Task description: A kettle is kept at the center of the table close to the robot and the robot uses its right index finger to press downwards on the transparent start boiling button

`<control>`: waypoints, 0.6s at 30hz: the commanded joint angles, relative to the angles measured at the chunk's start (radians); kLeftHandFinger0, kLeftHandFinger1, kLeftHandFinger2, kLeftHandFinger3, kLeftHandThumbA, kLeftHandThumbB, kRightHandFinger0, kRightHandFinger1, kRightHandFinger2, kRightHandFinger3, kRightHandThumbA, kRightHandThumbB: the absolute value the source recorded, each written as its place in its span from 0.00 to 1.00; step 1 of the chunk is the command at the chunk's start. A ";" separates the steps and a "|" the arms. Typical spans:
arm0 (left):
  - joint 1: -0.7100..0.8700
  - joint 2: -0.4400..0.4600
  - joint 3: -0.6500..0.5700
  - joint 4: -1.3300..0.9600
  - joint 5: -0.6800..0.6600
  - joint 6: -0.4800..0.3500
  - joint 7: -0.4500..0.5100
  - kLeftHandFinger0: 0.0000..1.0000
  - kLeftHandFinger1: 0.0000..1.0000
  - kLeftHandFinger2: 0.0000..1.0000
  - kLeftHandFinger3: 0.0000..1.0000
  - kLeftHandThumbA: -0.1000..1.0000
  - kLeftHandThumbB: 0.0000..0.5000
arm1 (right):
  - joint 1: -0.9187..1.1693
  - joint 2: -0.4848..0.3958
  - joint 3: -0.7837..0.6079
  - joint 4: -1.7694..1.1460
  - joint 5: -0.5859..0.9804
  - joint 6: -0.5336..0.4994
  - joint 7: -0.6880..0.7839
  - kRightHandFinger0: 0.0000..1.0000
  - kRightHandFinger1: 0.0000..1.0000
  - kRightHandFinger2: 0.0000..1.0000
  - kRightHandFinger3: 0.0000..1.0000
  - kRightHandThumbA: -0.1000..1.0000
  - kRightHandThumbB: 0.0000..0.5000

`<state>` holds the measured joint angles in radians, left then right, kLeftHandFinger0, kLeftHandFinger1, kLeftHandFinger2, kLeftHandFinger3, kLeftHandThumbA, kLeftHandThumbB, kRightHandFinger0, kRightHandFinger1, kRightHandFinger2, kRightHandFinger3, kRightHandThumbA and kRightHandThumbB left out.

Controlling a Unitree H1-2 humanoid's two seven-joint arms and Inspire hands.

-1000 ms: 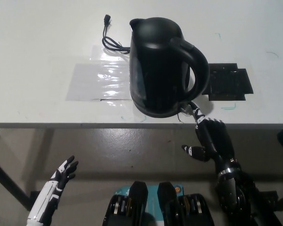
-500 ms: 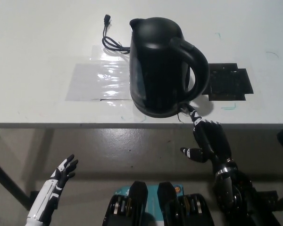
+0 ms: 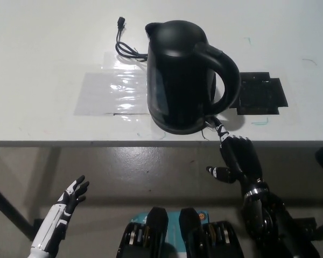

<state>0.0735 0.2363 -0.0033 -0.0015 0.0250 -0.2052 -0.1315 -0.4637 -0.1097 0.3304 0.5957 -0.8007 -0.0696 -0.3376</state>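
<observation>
Right robot hand (image 3: 238,158) clenched except one extended finger, its tip touching the base of the black kettle (image 3: 185,75) below the handle. Kettle upright near the worktop (image 3: 43,64) front edge. Left robot hand (image 3: 72,197) released, below that edge.

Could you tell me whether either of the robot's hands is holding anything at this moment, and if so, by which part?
Nothing is held. The black right hand points one extended finger at the base of the black plastic kettle, below its handle; the white left hand rests open, low at left.
</observation>
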 commanded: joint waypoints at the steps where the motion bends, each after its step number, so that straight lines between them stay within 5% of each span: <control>1: -0.016 0.022 -0.002 -0.023 -0.001 -0.012 -0.019 1.00 1.00 1.00 1.00 1.00 0.72 | -0.053 0.001 0.010 0.042 0.010 -0.003 -0.023 0.00 0.00 0.00 1.00 1.00 0.43; 16: -0.012 0.020 -0.005 -0.023 -0.005 -0.015 -0.023 1.00 1.00 1.00 1.00 1.00 0.66 | 0.047 -0.026 0.006 -0.227 0.022 -0.049 -0.060 0.00 0.00 0.00 1.00 1.00 0.48; 17: -0.012 0.019 -0.005 -0.023 -0.005 -0.017 -0.022 1.00 1.00 1.00 1.00 1.00 0.66 | 0.058 -0.026 0.003 -0.259 0.023 -0.061 -0.071 0.00 0.02 0.03 1.00 1.00 0.51; 18: -0.012 0.020 -0.005 -0.023 -0.005 -0.018 -0.023 1.00 1.00 1.00 1.00 1.00 0.67 | 0.069 -0.026 0.001 -0.293 0.024 -0.066 -0.073 0.07 0.13 0.20 1.00 1.00 0.54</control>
<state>0.0676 0.2379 -0.0038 -0.0013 0.0253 -0.2055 -0.1346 -0.4050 -0.1271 0.3445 0.4174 -0.7952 -0.0845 -0.3773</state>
